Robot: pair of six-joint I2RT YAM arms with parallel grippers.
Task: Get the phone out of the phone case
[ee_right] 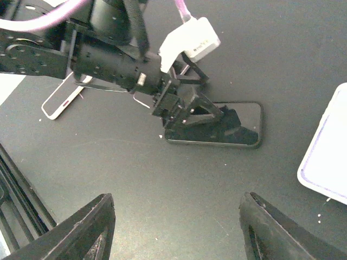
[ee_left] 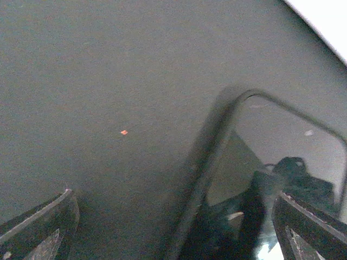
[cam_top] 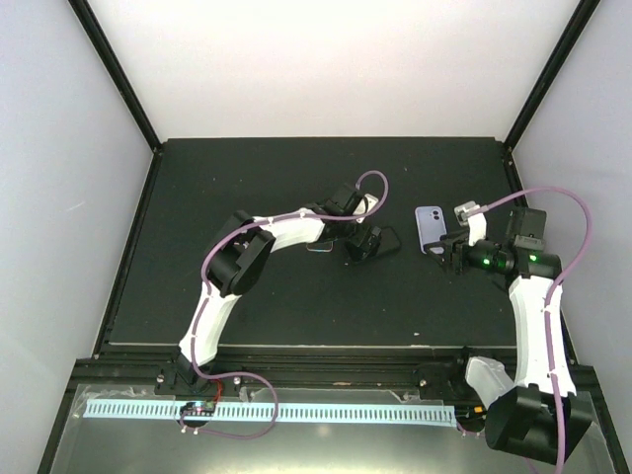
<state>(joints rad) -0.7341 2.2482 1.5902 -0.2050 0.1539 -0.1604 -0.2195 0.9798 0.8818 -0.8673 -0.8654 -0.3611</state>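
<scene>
The phone (ee_right: 233, 122), black with its glossy screen up, lies flat on the dark table, still in its black case. A separate lavender phone lies apart to its right; its pale back with a purple rim shows at the right wrist view's edge (ee_right: 325, 157). My left gripper (cam_top: 363, 244) stands open low over the phone's left end, its right finger above the screen (ee_left: 271, 162) and nothing held. My right gripper (cam_top: 446, 255) is open beside the lavender phone's near end, with only bare table between its fingers (ee_right: 178, 203).
A flat white-rimmed rectangle (ee_right: 59, 103) lies on the table under the left arm's forearm (cam_top: 296, 229). The table's raised black edges (cam_top: 138, 247) run along both sides, with white walls beyond.
</scene>
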